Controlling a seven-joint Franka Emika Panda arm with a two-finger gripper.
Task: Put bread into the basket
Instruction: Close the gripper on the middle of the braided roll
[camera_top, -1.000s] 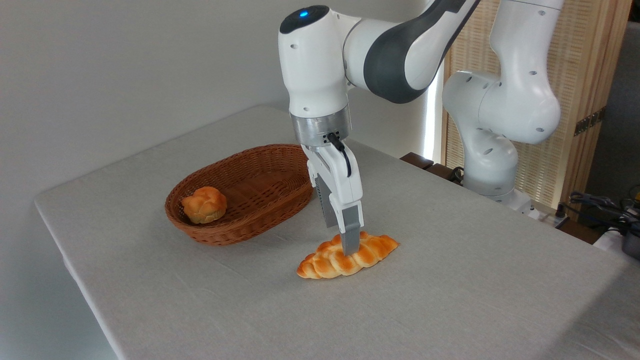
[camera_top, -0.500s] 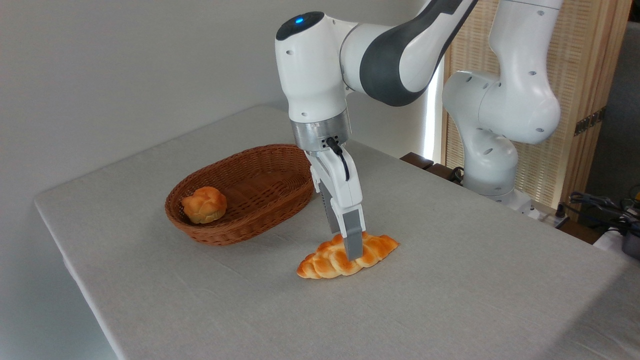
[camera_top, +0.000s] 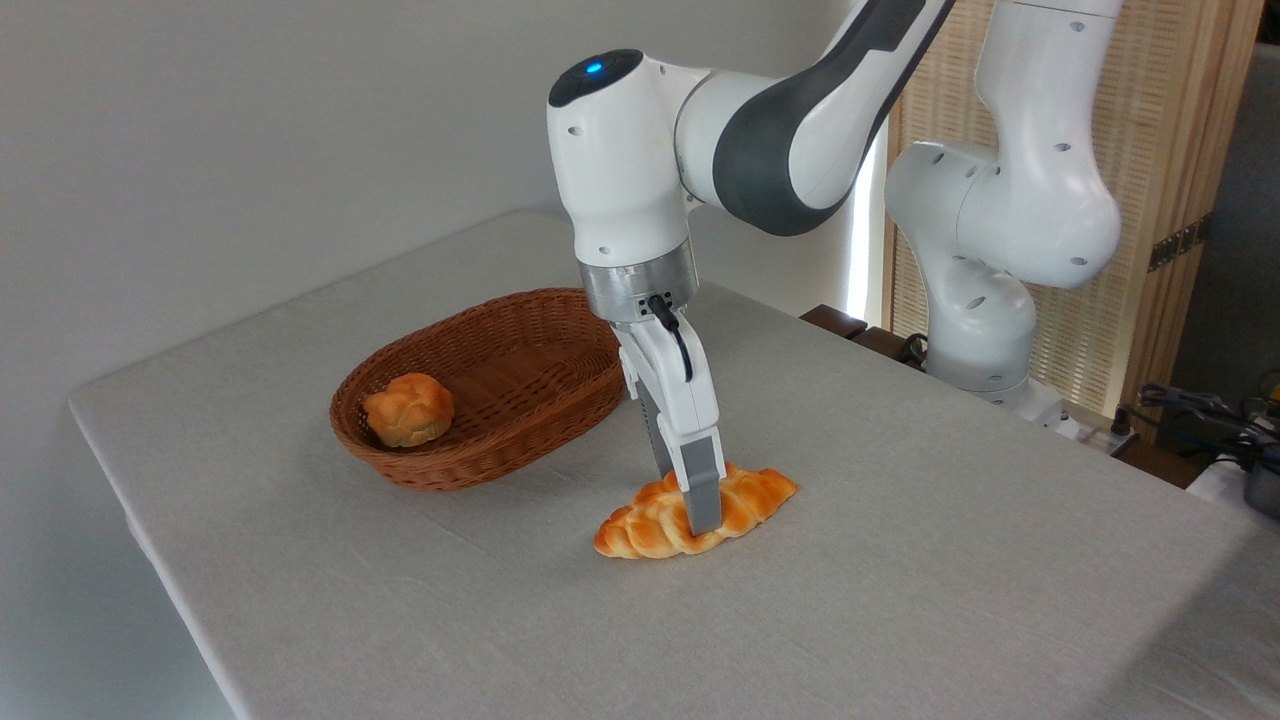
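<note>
- Bread (camera_top: 655, 525): braided loaf, golden-orange, lying flat on the desk (camera_top: 900, 560), pointed ends toward lower left and upper right.
- Bread is outside the basket (camera_top: 500, 440), to its right and nearer the camera, a clear gap between them.
- Claw (camera_top: 700, 515) is down at the loaf's middle, tilted slightly, tips low over the loaf's sides.
- Near grey finger (camera_top: 704, 495) covers the front of the loaf; the far finger is hidden behind it.
- Claw straddles the loaf, but whether it is clamped on it or just apart around it, cannot tell from this angle.
- Loaf rests on the desk, not lifted.
- Basket: oval brown wicker, low sides, on the desk left of the arm (camera_top: 650, 180).
- Bun (camera_top: 407, 408): small, round, knotted, sits inside the basket at its left end, against the wall.
- Rest of the basket floor is bare wicker.
- Desk has a light grey cloth cover.
- Arm base stands at the desk's far right edge.
</note>
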